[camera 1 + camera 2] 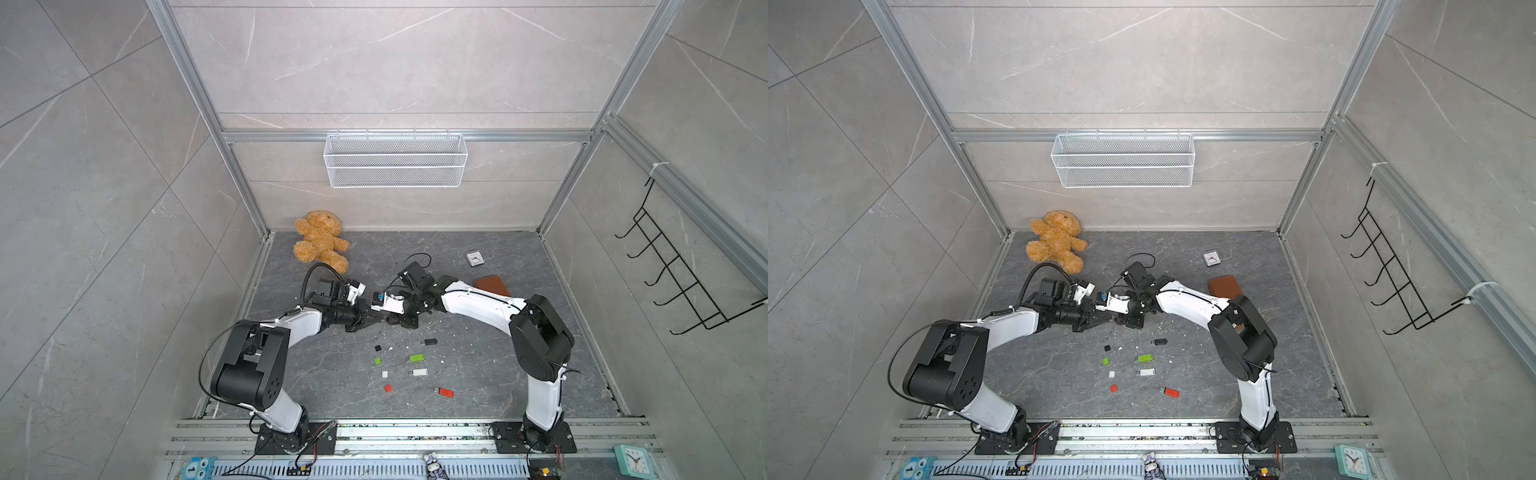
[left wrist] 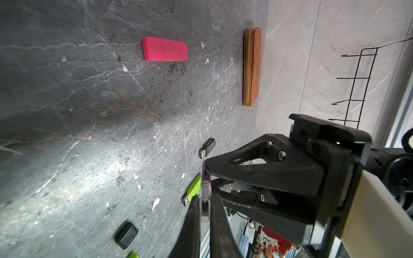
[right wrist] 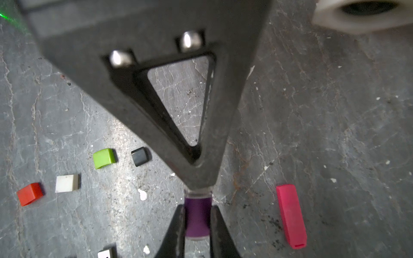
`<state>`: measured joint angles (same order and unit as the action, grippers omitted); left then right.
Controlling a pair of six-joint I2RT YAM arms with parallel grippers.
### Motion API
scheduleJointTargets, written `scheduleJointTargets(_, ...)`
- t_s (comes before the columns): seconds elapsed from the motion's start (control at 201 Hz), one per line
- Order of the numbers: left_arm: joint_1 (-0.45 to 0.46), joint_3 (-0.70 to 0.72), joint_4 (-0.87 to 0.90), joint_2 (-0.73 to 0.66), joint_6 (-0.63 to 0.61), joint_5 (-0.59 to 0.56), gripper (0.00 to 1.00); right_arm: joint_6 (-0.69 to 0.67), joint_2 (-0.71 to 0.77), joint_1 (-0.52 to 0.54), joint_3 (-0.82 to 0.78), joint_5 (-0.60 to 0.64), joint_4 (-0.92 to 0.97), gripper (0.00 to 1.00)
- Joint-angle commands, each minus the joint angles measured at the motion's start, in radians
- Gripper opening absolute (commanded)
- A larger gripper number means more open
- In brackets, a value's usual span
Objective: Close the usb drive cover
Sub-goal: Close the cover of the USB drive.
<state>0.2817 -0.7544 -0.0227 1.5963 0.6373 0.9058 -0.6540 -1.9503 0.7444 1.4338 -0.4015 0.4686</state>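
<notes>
Right wrist view: right gripper is clamped on the purple usb drive, pinching its body and holding it up off the table.
Left wrist view: left gripper pinches the clear cover, which sits end-on against the purple body. No bare plug shows between them.
Long axis: in both top views the two grippers meet nose to nose along the 9-to-3 line. The cover end is at 9 with the left arm and the body end at 3 with the right. The drive itself is too small to make out there.
Key relation: from the left gripper the body lies dead at 3 o'clock. Neither arm is nearer, as both are already on it.
Judgement: the cover looks home or a hair short; I cannot tell which. What's called for is a straight squeeze along that line, since any tilt could jam the cover or twist the drive out of the pinch.
At 6 o'clock, below the grip: green cap, black cap, white cap and red cap lie loose, with an uncapped black drive and green drive nearby.
Farther out: wallet between 2 and 3 o'clock, teddy bear at 11.
</notes>
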Motion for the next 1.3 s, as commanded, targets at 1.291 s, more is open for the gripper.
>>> scheduleJointTargets(1.291,0.101,-0.009,0.031,0.024,-0.031,0.054,0.0,0.064,0.064,0.028,0.033,-0.063,-0.325,0.06)
